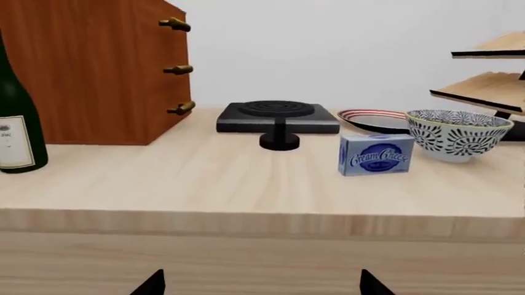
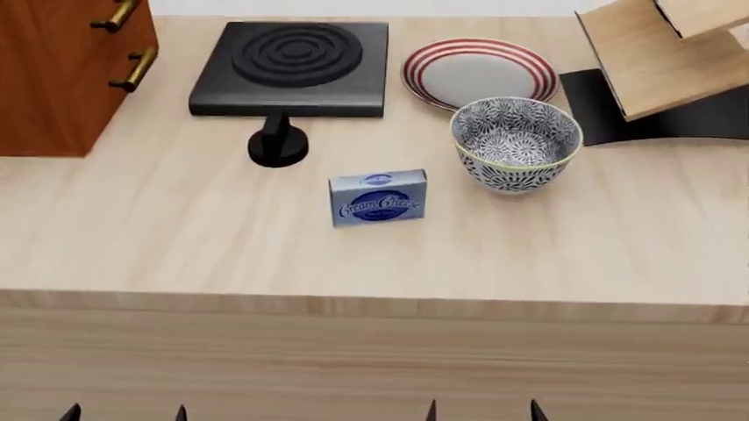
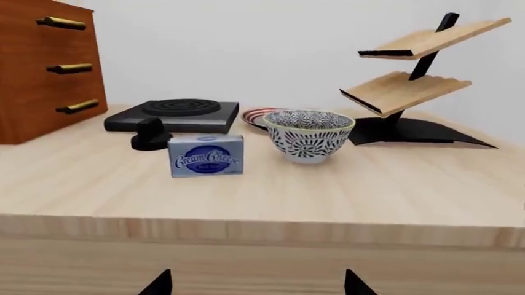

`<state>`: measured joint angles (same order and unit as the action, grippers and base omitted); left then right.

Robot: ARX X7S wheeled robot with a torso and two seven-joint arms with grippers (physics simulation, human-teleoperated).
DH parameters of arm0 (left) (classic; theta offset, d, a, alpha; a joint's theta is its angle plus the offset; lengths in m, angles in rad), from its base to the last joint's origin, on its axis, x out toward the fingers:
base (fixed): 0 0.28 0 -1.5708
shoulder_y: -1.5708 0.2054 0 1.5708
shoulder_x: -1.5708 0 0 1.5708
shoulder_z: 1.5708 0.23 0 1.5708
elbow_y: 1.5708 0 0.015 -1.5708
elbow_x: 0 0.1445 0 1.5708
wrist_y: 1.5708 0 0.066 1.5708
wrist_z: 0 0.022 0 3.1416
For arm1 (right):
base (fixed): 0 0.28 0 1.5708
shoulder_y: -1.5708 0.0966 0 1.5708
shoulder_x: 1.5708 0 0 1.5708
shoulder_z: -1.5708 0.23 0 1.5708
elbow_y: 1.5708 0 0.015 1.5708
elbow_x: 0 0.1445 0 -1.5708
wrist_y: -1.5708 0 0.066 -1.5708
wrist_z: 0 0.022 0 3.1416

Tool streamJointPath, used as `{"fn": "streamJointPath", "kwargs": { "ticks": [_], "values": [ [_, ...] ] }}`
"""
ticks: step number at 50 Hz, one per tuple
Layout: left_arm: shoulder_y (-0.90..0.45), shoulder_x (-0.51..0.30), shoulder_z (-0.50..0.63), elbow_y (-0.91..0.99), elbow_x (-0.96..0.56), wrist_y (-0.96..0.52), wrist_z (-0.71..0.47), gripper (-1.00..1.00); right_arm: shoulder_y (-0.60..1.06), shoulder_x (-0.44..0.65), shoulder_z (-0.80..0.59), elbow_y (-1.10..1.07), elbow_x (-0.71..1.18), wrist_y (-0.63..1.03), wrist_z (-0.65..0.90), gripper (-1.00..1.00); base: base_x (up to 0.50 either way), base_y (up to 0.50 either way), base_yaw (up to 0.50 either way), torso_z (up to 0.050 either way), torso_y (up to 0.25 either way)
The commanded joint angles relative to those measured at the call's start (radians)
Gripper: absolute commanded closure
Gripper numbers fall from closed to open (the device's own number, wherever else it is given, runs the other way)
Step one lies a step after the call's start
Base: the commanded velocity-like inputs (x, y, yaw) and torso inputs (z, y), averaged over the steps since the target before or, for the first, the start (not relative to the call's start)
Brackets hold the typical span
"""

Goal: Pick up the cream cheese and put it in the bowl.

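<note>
Reaching has not begun: you have both pincers parked low in front of the counter edge, below the tabletop (image 2: 140, 254), with only their black fingertips showing. The right pincer (image 3: 257, 283) stands wide and empty, and so does the left pincer (image 1: 260, 284). The cream cheese (image 3: 206, 156) stands on its edge ahead of and above the right pincer, slightly to its left, label facing you. The bowl (image 3: 309, 134) sits just beyond the box and to its right, near but not touching. Your next move, as I judge it, is to lift the right pincer over the counter edge and bring it forward onto the box, fingers astride its narrow sides, minding the black knob (image 3: 150, 133) behind it.
</note>
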<state>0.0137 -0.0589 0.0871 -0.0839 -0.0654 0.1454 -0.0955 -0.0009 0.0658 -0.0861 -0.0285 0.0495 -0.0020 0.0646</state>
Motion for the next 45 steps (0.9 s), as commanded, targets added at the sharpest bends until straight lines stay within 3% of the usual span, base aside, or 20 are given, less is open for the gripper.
{"fn": "streamJointPath", "kwargs": {
  "ticks": [1, 23, 45],
  "values": [
    [0.003, -0.014, 0.022, -0.049, -0.009, 0.077, -0.018, -1.0, -0.001, 0.018, -0.022, -0.015, 0.006, 0.011, 0.022, -1.0, 0.0, 0.0, 0.0, 0.05, 0.0],
    [-0.004, -0.036, 0.052, -0.075, -0.028, 0.111, -0.046, -1.0, 0.004, 0.039, -0.049, -0.016, 0.016, 0.007, 0.065, -1.0, 0.0, 0.0, 0.0, 0.049, 0.0],
    [0.002, -0.056, 0.078, -0.047, -0.045, 0.105, -0.073, -1.0, 0.001, 0.056, -0.057, -0.039, 0.057, 0.003, 0.09, -1.0, 0.0, 0.0, 0.0, 0.007, 0.0]
  ]
}}
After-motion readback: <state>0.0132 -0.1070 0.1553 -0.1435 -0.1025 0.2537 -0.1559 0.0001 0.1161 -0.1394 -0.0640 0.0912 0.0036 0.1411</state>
